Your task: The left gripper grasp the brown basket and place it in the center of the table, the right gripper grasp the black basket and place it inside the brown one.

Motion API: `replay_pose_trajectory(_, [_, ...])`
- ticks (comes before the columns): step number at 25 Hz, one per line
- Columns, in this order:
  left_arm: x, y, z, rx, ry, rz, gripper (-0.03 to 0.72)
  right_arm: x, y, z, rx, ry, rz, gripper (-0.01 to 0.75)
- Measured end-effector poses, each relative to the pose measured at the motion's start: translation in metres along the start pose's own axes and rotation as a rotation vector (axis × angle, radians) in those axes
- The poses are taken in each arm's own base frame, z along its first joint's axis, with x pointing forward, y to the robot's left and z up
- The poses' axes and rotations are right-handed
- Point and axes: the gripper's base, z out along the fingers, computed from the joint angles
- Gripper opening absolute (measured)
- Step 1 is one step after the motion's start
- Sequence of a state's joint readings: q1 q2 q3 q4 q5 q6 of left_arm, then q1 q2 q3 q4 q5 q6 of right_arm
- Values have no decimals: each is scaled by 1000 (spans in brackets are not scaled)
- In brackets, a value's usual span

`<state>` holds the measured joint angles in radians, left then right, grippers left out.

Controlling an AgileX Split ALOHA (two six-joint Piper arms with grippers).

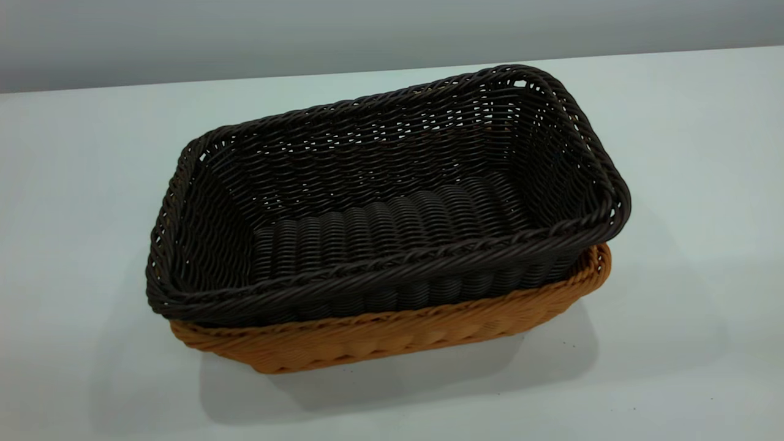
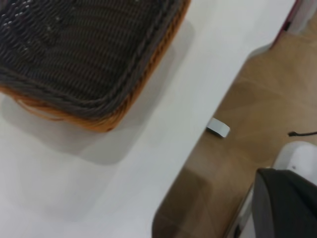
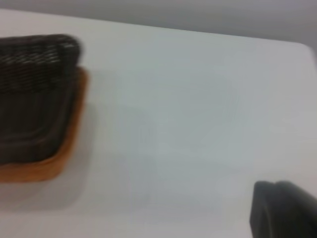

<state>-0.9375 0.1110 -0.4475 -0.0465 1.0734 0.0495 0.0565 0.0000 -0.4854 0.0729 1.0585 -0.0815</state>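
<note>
The black basket (image 1: 380, 202) sits nested inside the brown basket (image 1: 392, 334) in the middle of the table (image 1: 692, 184). Only the brown basket's rim and lower side show beneath it. The pair also appears in the left wrist view (image 2: 84, 44), with the orange rim (image 2: 99, 121) below the dark one, and in the right wrist view (image 3: 34, 94), with the orange rim (image 3: 69, 144) below. Neither arm shows in the exterior view. A dark part of the left gripper (image 2: 287, 203) hangs beyond the table's edge, away from the baskets. A dark part of the right gripper (image 3: 282, 208) is over bare table, apart from the baskets.
In the left wrist view the table's edge (image 2: 198, 144) runs diagonally, with wooden floor (image 2: 247, 99) beyond it. A small white object (image 2: 218, 128) lies on the floor. A grey wall (image 1: 245, 37) stands behind the table's far edge.
</note>
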Motion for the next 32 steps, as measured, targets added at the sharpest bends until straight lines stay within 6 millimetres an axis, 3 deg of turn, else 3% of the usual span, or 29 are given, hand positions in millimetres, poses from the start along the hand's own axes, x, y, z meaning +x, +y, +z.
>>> replay_pose_trajectory(6, [0,4,0,-212,-1,-160,-1,-1,0,1,166,2,87,1])
replay_pose_trajectory(19, [4,10,-6,-774,-31,-563,-1,-1,0,1,173,2,91,1])
replay_pose_trajectory(23, [6,0,-12,-819,-97,-546,-1,-1,0,1,174,2,91,1])
replay_pose_trajectory(32, [6,0,-12,-815,-100,-549,-1,-1,0,1,174,2,91,1])
